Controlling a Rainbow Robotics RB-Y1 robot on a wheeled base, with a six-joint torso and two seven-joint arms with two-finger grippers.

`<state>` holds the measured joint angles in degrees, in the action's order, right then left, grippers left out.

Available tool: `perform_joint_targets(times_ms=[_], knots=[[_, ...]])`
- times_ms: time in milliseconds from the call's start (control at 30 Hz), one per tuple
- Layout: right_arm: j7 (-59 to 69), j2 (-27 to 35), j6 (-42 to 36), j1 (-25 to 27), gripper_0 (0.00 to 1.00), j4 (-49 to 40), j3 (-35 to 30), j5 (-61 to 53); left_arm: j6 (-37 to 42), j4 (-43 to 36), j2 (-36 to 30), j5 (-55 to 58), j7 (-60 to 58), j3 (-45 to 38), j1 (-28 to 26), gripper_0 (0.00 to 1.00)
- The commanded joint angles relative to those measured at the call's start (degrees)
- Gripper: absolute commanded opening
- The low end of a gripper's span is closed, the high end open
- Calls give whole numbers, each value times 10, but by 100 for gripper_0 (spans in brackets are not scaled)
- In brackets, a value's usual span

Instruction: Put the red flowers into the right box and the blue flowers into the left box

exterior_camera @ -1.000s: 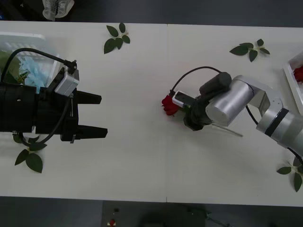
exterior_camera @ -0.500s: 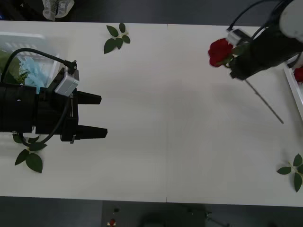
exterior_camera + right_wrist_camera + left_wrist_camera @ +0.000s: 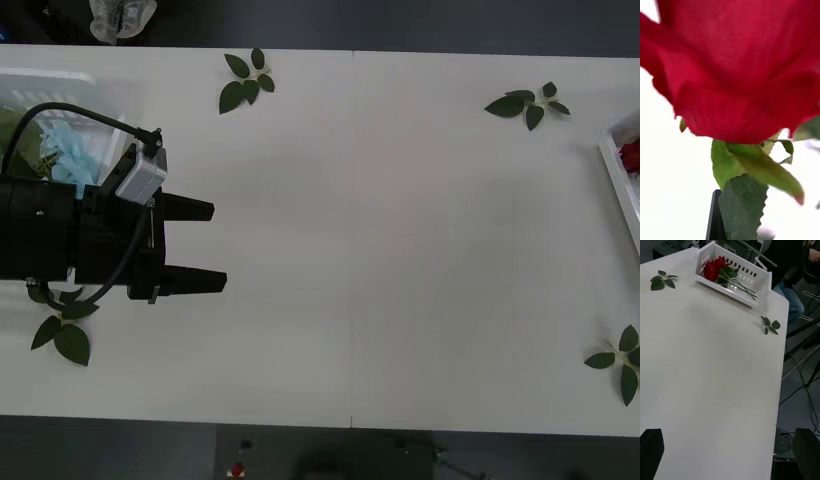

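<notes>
A red flower (image 3: 737,63) hangs close before the right wrist camera with its green leaves (image 3: 748,176) below it. My right gripper (image 3: 730,230) is shut on it, and one black finger (image 3: 714,221) shows beside a leaf. The right box (image 3: 748,277) holds several red flowers (image 3: 717,268); in the front view its white rim (image 3: 620,185) lies at the right edge. A thin stem (image 3: 758,253) slants in the air above that box. Blue flowers (image 3: 62,152) lie in the left box (image 3: 50,80) at the far left. My left gripper (image 3: 195,246) hovers open beside that box, its fingers (image 3: 651,450) wide apart.
Loose leaf sprigs lie on the white table: one at the back left (image 3: 245,80), one at the back right (image 3: 528,105), one at the front right (image 3: 620,365) and one under the left arm (image 3: 60,335). A person sits beyond the table's right end (image 3: 793,262).
The right arm lifted the red flower off the table's middle, carried it right towards the right box and left the front view. The left arm has not moved.
</notes>
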<state>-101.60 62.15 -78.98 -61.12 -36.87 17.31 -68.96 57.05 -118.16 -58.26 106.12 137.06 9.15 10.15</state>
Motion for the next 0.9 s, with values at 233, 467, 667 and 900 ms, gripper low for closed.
perform_joint_targets(times_ms=[233,467,667,900], knots=[[4,-8,233,-12,0,22,127,87,-2,-14,-9,-1,17,-11,-8,100],[23,-35,328,-9,0,81,202,145,-2,-14,-9,-1,17,-11,-8,100],[50,-64,402,-9,0,141,229,170,-2,-14,-9,-1,17,-11,-8,100],[69,-74,417,-9,22,153,229,210,-2,-14,-9,-1,17,-11,-8,100]])
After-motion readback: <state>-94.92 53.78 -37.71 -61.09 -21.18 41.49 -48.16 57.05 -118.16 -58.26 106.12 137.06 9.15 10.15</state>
